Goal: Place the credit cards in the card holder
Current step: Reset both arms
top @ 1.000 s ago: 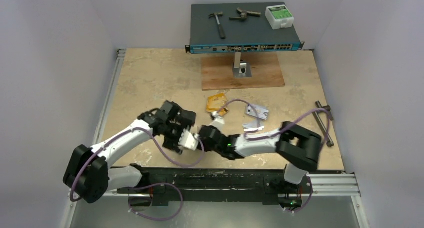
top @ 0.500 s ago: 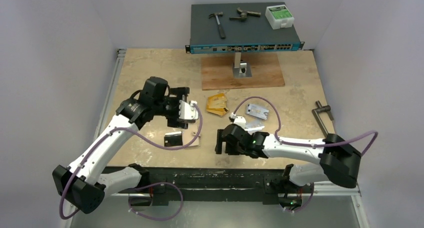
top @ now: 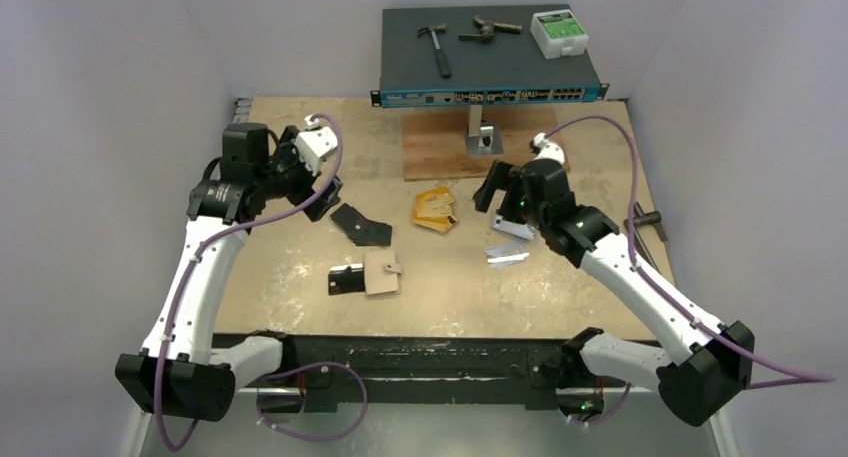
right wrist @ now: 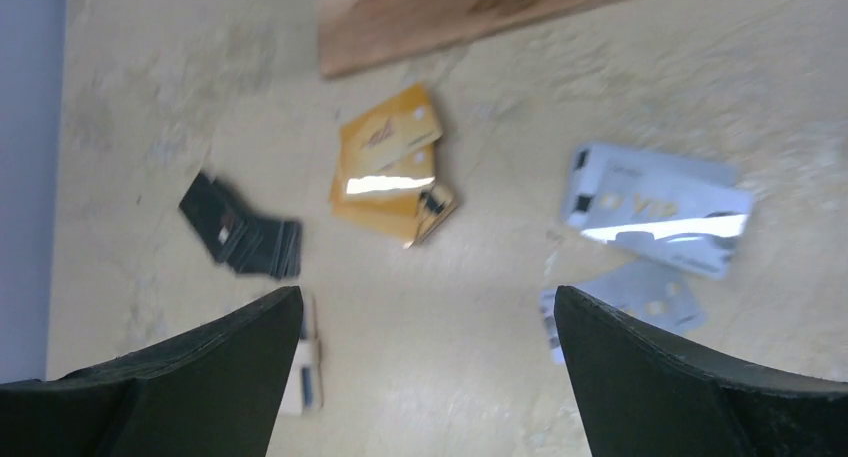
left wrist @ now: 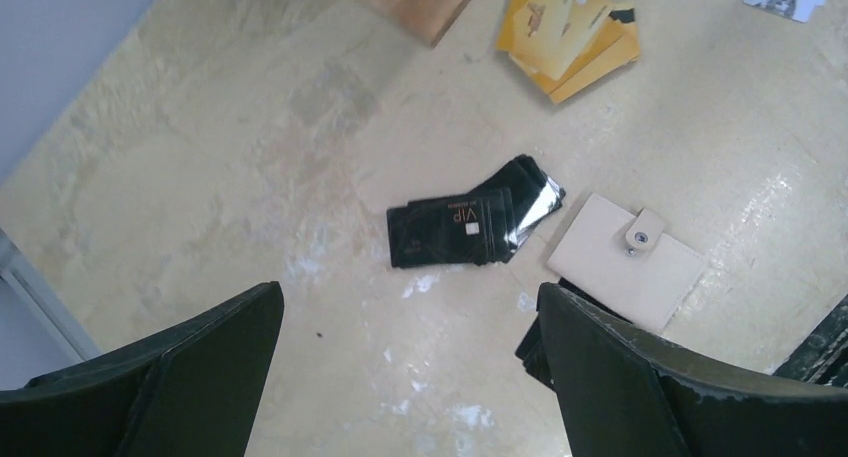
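The tan card holder (top: 383, 274) lies closed on the table near the front centre, snap tab up, also seen in the left wrist view (left wrist: 625, 259). Orange-gold credit cards (top: 434, 209) (left wrist: 573, 32) (right wrist: 388, 167) lie fanned mid-table. Silvery credit cards (top: 509, 247) (right wrist: 655, 207) lie to their right. My left gripper (top: 322, 192) (left wrist: 408, 297) hangs open and empty above the table's left part. My right gripper (top: 500, 199) (right wrist: 425, 297) hangs open and empty above the silvery cards.
A black fanned stack marked VIP (top: 360, 224) (left wrist: 470, 222) lies left of the orange cards. A black piece (top: 345, 278) touches the holder's left side. A wooden board (top: 485, 145), a raised network switch (top: 488, 52) with tools and a metal handle tool (top: 648, 232) stand behind and right.
Both arms have lifted up and apart from the front centre, left arm to the back left, right arm to the back right. The right gripper has opened. The card holder stays on the table.
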Robot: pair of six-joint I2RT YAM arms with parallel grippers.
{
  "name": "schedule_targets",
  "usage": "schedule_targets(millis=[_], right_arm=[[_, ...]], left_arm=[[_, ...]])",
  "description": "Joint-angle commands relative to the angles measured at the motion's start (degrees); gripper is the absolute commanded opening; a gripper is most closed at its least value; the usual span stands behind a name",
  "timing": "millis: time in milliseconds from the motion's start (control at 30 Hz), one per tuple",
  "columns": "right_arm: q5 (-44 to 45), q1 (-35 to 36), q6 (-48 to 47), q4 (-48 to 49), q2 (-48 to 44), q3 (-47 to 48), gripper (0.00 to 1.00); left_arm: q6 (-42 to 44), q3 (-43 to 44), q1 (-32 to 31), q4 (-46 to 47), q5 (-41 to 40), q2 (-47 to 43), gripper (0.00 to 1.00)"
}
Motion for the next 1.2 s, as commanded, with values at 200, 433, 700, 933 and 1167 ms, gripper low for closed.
schedule_targets(millis=[200,433,700,933,1167], right_arm=[[25.53,-19.10,-13.13,32.13,-1.10,-17.74,0.99],[28.16,-25.80,-18.18,52.84,2.89,-28.95,0.99],[27.77,-28.48,-21.63,77.00,9.72,-36.46,0.99],[20.11,-29.22,-28.27,97.02,17.02,-40.26,0.99],[11.70,-28.33,-34.87,106.01,22.12,-42.70,0.99]], left_arm=[[-19.77,-20.10,17.99,28.71,3.89,0.73,1.00],[-27.37,-31.91,19.73,51.55,3.53,7.41,1.00],[-35.40,-43.86,19.68,79.34,5.24,12.72,1.00],[-35.15,-43.54,19.70,79.61,5.36,13.71,1.00],[-28.09,-55.21,10.01,92.90,-11.55,8.80,1.00]])
